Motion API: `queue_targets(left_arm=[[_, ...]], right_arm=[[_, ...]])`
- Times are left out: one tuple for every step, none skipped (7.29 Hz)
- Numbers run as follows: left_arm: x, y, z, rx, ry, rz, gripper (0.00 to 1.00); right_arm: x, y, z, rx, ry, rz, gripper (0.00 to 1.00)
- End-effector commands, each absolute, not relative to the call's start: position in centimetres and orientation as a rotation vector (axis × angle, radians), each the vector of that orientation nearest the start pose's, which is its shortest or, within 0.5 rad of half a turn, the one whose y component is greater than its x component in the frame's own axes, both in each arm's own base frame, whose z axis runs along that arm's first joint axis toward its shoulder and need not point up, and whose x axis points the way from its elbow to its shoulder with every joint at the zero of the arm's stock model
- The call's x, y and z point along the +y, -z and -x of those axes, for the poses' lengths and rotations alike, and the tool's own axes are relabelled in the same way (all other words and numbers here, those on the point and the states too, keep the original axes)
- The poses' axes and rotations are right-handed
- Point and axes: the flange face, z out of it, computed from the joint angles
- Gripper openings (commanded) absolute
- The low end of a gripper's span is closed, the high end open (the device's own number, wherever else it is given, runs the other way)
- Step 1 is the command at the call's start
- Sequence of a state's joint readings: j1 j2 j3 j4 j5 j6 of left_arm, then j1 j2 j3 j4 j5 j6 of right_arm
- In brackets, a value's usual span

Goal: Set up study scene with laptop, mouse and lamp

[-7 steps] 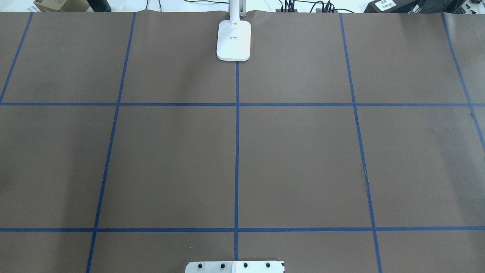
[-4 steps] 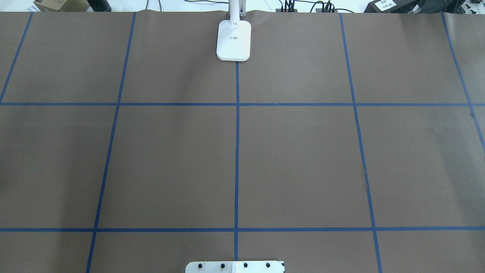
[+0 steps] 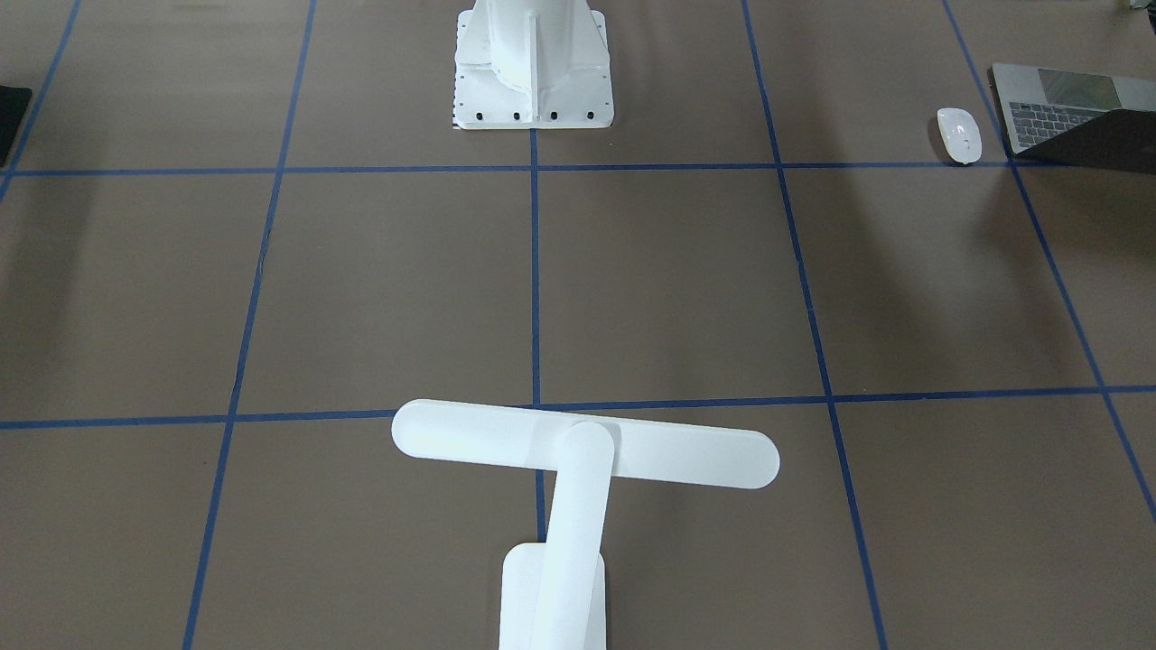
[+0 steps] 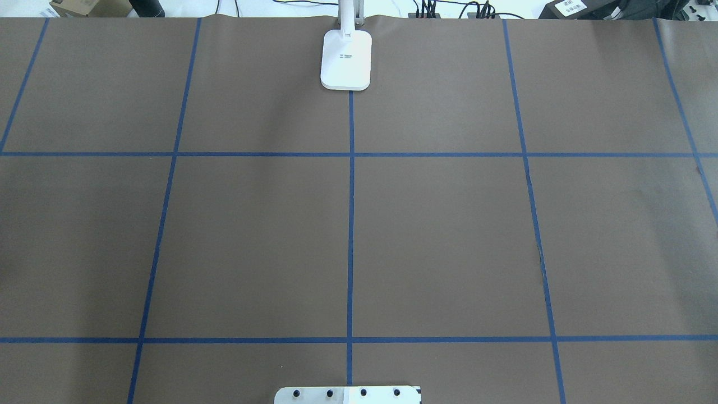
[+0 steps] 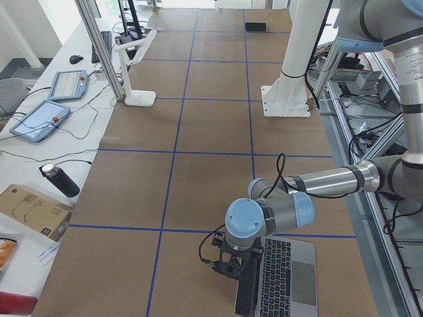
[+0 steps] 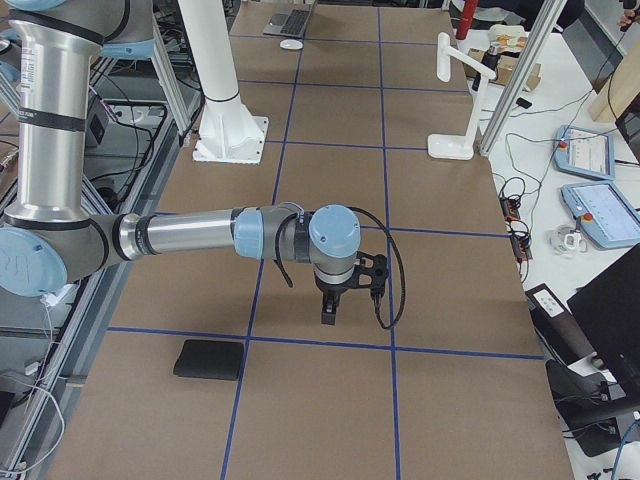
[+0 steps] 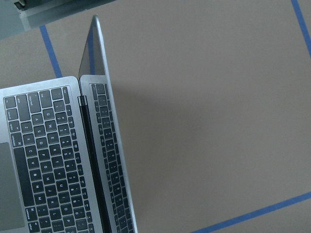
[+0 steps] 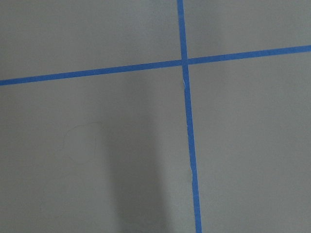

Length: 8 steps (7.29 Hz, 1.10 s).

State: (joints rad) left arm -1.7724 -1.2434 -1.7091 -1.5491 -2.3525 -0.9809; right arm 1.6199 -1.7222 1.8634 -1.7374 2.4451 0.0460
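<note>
The laptop [image 5: 285, 280] lies open at the table's end on my left, and it also shows in the front-facing view [image 3: 1052, 113]. From the left wrist camera the laptop [image 7: 43, 160] shows its keyboard and its screen edge-on. My left gripper [image 5: 229, 264] hangs right at the screen's outer side; I cannot tell if it is open or shut. The white mouse [image 3: 959, 135] rests beside the laptop. The lamp [image 3: 585, 449] stands at the far middle edge, its base [image 4: 346, 60] on the centre tape line. My right gripper [image 6: 331, 308] hovers over bare table; its state cannot be told.
A black square mat [image 6: 210, 359] lies near the end on my right. The white pedestal [image 3: 533, 63] stands at the robot's side, middle. Blue tape lines [image 8: 187, 121] grid the brown table cover. Tablets, a bottle and boxes sit on a side bench [image 5: 39, 119] beyond the far edge.
</note>
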Motion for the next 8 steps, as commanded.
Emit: queue_targets(left_arm=[[-30.4, -76.5, 12.6, 0.688, 1.197, 0.513, 1.00], [-30.2, -76.8, 12.6, 0.686, 1.198, 0.517, 1.00], [-29.8, -77.0, 12.5, 0.684, 1.198, 0.522, 0.99], [-29.8, -77.1, 12.5, 0.682, 1.199, 0.524, 0.85], [-29.6, -77.5, 12.5, 0.681, 1.198, 0.531, 0.73], [-29.6, -77.6, 12.5, 0.680, 1.199, 0.532, 0.71], [-29.5, -77.7, 12.5, 0.679, 1.201, 0.536, 0.67], [-29.5, -77.7, 12.4, 0.679, 1.208, 0.545, 0.42]], right_arm=[[-41.9, -59.4, -7.7, -0.876, -0.102, 0.026, 1.00], [-41.9, -59.4, -7.7, -0.876, -0.102, 0.026, 1.00], [-41.9, -59.4, -7.7, -0.876, -0.101, 0.025, 1.00], [-41.9, -59.3, -7.7, -0.876, -0.100, 0.023, 1.00], [-41.9, -59.2, -7.7, -0.879, -0.100, 0.023, 1.00], [-41.9, -59.1, -7.6, -0.893, -0.100, 0.023, 1.00], [-41.9, -59.1, -7.6, -0.895, -0.100, 0.023, 1.00], [-41.9, -59.0, -7.6, -0.895, -0.100, 0.022, 1.00]])
